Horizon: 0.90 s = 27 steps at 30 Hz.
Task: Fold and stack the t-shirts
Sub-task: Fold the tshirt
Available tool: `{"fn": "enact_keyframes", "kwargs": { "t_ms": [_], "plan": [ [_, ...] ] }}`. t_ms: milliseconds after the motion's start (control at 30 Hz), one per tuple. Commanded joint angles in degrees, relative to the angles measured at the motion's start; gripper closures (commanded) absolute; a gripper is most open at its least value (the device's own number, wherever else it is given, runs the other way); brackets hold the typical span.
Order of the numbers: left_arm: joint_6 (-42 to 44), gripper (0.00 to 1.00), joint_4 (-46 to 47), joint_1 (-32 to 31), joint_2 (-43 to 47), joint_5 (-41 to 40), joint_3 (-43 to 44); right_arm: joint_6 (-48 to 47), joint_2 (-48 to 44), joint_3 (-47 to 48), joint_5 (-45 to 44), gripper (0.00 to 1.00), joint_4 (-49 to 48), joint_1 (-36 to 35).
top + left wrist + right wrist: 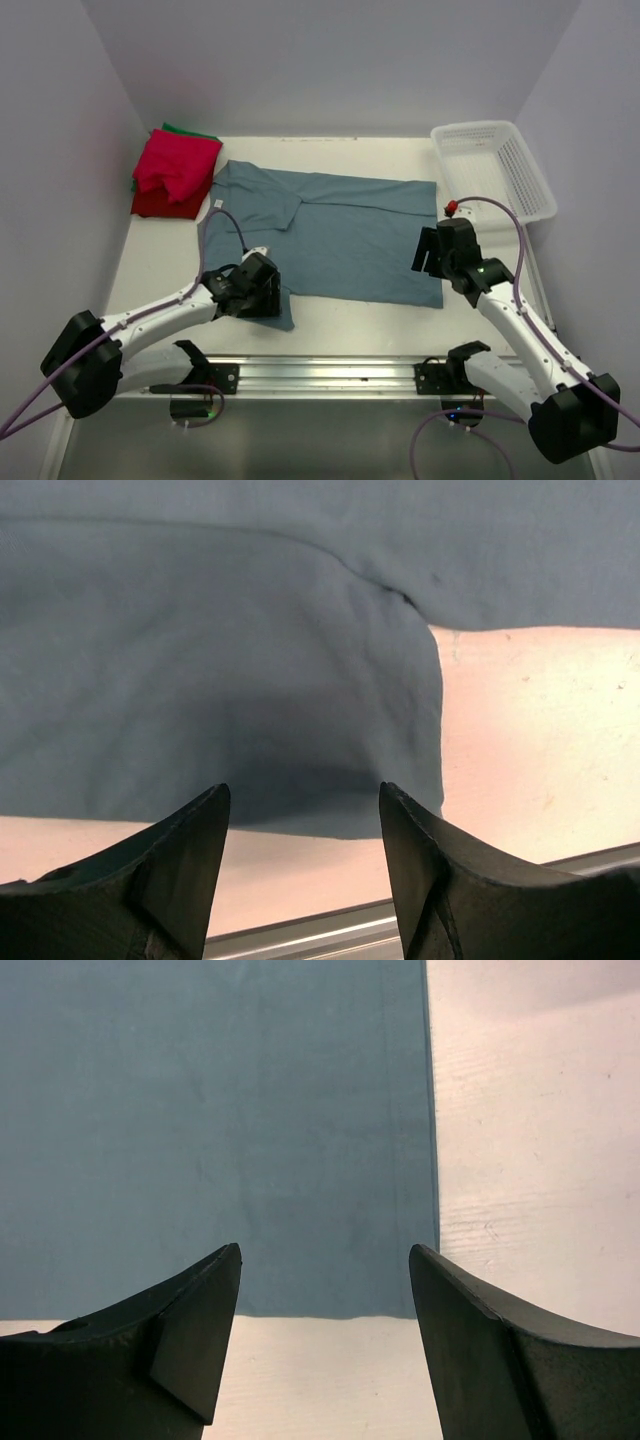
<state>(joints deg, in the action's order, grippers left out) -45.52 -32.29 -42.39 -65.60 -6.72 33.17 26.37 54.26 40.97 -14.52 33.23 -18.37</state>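
Note:
A dusty blue-grey t-shirt (345,235) lies flat across the middle of the table, collar to the left and hem to the right. My left gripper (266,292) hovers over its near sleeve, open with nothing between the fingers; in the left wrist view the sleeve (220,680) lies just beyond the left gripper (303,800). My right gripper (428,258) stands open over the near right hem corner. The right wrist view shows that corner of the t-shirt (210,1130) beyond the empty right gripper (325,1260). Folded red t-shirts (170,175) rest on a green one (190,131) at the back left.
A white mesh basket (497,165) stands at the back right. A metal rail (330,372) runs along the near table edge between the arm bases. Purple walls close in the left, right and back sides.

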Motion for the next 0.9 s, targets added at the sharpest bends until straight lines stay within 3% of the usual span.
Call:
{"fn": "enact_keyframes", "kwargs": {
  "t_ms": [0, 300, 533, 700, 800, 833, 867],
  "plan": [
    [-7.6, 0.35, -1.7, -1.6, 2.5, -1.7, -2.0, 2.0, -1.9, -0.9, -0.4, 0.28, 1.9, -0.1],
    [-13.9, 0.34, -7.1, -3.5, 2.9, -6.5, -2.9, 2.4, -0.8, -2.1, 0.5, 0.28, 1.0, -0.1],
    [-18.3, 0.34, -2.1, -3.5, -3.6, -7.3, -6.6, 3.0, 1.1, -3.7, -0.4, 0.28, -1.0, -0.1],
    [-19.4, 0.35, -0.5, -3.4, -3.3, -9.4, -7.3, 3.1, 0.9, -4.5, -0.5, 0.29, -1.4, -0.1],
    [-19.3, 0.53, 0.1, -3.5, -2.9, -10.1, -7.3, 3.2, 0.0, -4.6, -0.9, 0.36, -1.4, -0.1],
    [-19.4, 0.83, 0.4, -3.5, -2.5, -10.1, -7.5, 3.2, -0.3, -4.6, -1.1, 0.40, -1.4, 0.0],
    [-19.6, 0.97, 0.7, -3.4, -2.1, -10.0, -7.8, 3.2, -0.5, -4.7, -1.3, 0.42, -1.4, -0.1]
  ]
}}
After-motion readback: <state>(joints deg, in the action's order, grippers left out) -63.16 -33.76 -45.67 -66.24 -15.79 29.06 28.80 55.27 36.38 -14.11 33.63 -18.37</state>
